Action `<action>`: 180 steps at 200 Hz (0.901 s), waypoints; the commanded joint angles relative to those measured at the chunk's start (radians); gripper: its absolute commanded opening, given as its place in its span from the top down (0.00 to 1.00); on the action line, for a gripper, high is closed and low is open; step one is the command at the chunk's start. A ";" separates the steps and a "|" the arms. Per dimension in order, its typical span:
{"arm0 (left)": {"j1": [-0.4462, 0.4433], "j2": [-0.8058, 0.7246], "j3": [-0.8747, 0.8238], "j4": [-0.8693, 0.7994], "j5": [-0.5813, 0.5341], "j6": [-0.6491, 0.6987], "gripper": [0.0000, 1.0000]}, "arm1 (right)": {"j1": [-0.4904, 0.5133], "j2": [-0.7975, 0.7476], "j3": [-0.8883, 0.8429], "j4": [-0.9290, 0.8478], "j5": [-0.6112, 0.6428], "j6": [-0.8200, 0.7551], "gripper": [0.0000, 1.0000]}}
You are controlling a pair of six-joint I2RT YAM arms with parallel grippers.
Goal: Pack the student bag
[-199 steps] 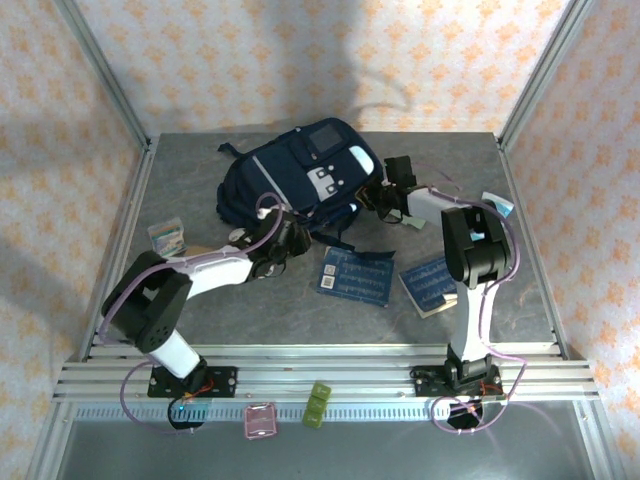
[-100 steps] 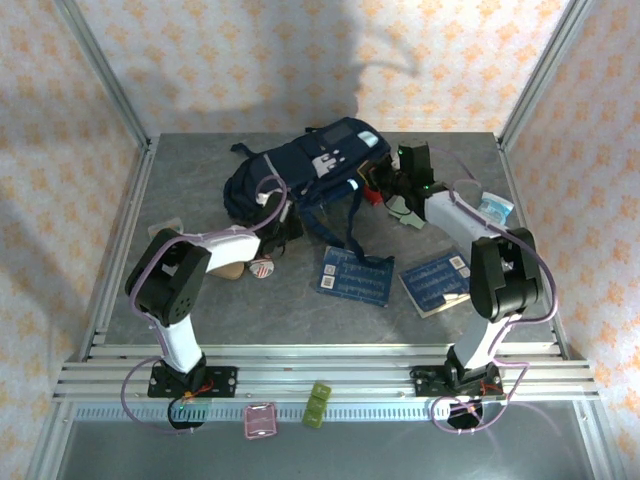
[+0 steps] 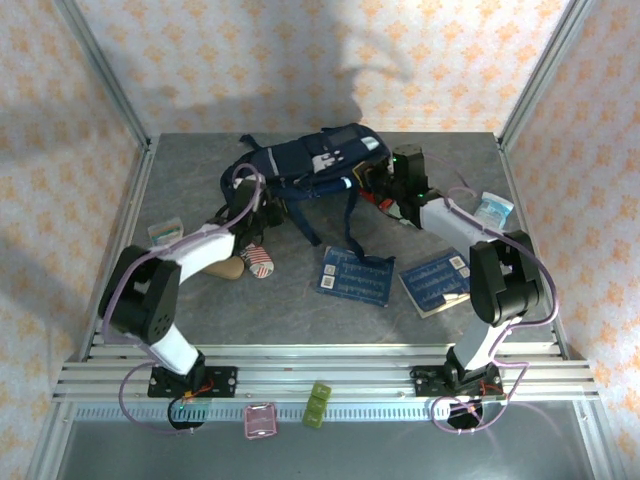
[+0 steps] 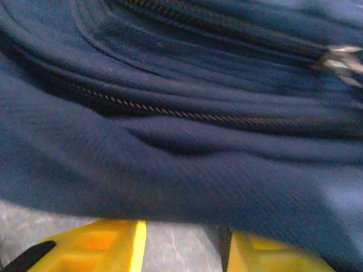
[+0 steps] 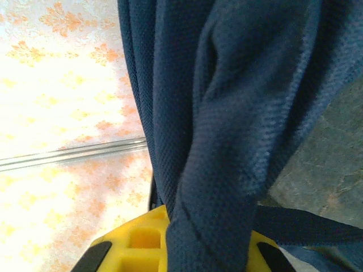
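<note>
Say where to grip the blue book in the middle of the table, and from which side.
Probably take the blue book by its near long edge, coming in low from the robot's side. It lies flat on the table, so only thin edges offer a pinch, and that edge faces bare table.

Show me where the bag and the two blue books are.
bag (image 3: 288, 162), top view, navy body left of its white patches.
left book (image 3: 355, 275), top view, middle of its blue cover.
right book (image 3: 435, 283), top view, middle of its blue cover.

No legible text (labels (image 3: 328, 281) apparently blurred)
</note>
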 commanded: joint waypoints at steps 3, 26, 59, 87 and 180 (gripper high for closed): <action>-0.031 -0.112 -0.129 0.200 0.074 -0.037 0.57 | 0.034 -0.007 0.075 0.129 0.008 0.098 1.00; -0.103 -0.202 -0.236 0.336 0.067 -0.039 0.50 | 0.051 -0.009 0.094 0.116 0.058 0.116 1.00; -0.227 -0.226 -0.343 0.546 -0.035 -0.018 0.42 | 0.063 -0.007 0.103 0.131 0.081 0.135 1.00; -0.270 -0.138 -0.380 0.736 -0.146 0.024 0.41 | 0.068 0.003 0.113 0.144 0.063 0.139 1.00; -0.275 0.175 -0.325 1.206 -0.233 0.368 0.42 | 0.079 -0.011 0.088 0.204 0.026 0.136 1.00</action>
